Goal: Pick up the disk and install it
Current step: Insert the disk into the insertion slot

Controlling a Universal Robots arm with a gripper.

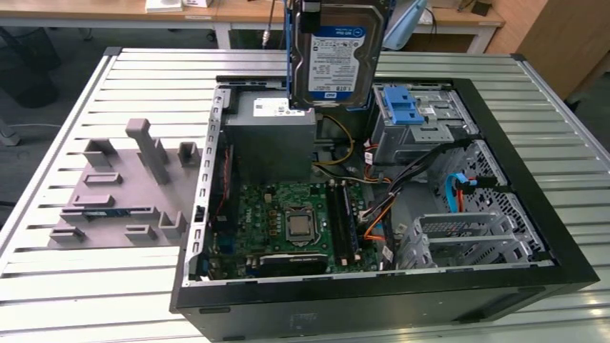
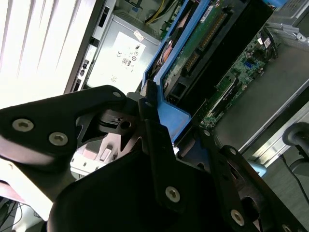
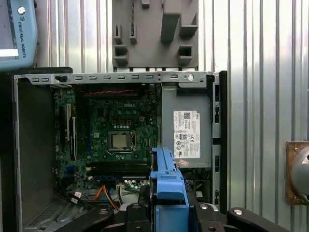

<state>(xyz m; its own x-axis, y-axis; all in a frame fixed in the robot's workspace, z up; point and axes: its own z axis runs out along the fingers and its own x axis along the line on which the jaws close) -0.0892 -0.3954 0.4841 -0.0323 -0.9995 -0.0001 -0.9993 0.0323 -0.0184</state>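
One disk [image 1: 336, 57] is what we are watching. It is hanging upright in the air over the back part of the open computer case [image 1: 533, 243], with its label facing the exterior camera and a blue frame running down its edges. Its lower edge is lining up over the grey power box [image 1: 271, 139]. The light-blue latch [image 1: 405, 107] is sitting just beside it, toward the exterior view's right.

In the second wrist view we are seeing the gripper [image 2: 181, 137] clamping the disk [image 2: 203, 38] by that blue frame. The black fingers [image 2: 155, 130] are pressing in from either side, and the green circuit side of the disk is showing.

In the first wrist view we are looking past the gripper [image 3: 169, 210] and the blue end of the disk [image 3: 168, 179] into the case. The main board [image 3: 116, 130] is lying on one side, with the power box [image 3: 188, 130] right next to it.

Outside the case, a grey rack [image 1: 124, 186] is resting on the slatted table [image 1: 57, 279], well apart from the disk.
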